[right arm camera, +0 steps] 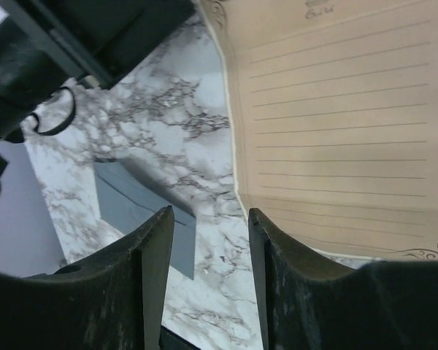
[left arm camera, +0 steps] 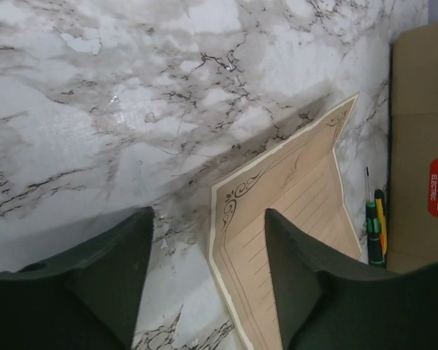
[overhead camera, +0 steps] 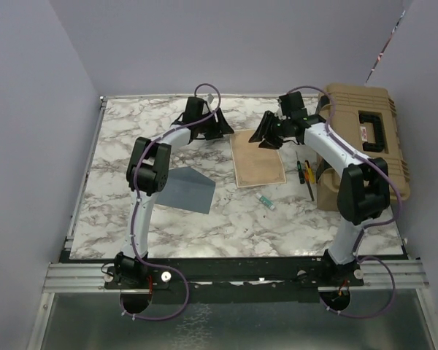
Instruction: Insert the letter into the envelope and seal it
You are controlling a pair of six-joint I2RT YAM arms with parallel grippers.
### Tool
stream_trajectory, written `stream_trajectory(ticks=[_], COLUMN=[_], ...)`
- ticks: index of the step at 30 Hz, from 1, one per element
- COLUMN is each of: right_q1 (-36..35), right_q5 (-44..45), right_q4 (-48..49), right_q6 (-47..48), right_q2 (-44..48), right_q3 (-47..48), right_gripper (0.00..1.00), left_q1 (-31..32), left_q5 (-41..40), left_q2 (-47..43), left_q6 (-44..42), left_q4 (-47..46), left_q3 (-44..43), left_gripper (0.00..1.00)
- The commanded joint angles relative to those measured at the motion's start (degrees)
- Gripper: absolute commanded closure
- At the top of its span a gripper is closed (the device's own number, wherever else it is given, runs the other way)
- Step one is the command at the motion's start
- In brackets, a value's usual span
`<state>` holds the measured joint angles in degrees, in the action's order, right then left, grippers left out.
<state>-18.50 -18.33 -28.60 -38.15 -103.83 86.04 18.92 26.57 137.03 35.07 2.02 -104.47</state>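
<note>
We see the letter, a thin, light, floppy sheet, lying on the marble table, and we judge it best pinched gently at an edge or corner, since it may crease or slide on the smooth top. The envelope lies near the letter's left side. At the letter's far end, the left gripper and right gripper each stand partly spread, pinching nothing; whether a finger touches the paper we cannot tell.
</note>
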Motion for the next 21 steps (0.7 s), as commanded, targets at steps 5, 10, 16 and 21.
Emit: stream_trajectory(ticks=[5,10,16,21], right_q1=[-1.54,-1.59,-1.79,-1.80], right_q5=[9.60,11.02,9.83,8.84], right_q4=[-12.38,-13.46,-12.87,-12.68], right_q6=[-0.40,0.67,2.42,2.90], right_q2=[-10.02,-13.36,-16.29,-17.69], right_q3=[7.39,6.68,5.26,4.09], right_gripper=[0.60,0.60,0.50,0.50], left_q1=[-1.80,-1.86,-1.73,-0.97], left_q5=[14.24,15.11,13.82,10.87], left_q2=[3.12,3.52,3.94,4.47], left_q6=[4.07,6.34,13.08,14.37], left_q4=[-12.80,-15.56,-24.99,-29.22], left_q3=[6.28,8.68,12.74,14.11], left_gripper=[0.46,0.46,0.46,0.45])
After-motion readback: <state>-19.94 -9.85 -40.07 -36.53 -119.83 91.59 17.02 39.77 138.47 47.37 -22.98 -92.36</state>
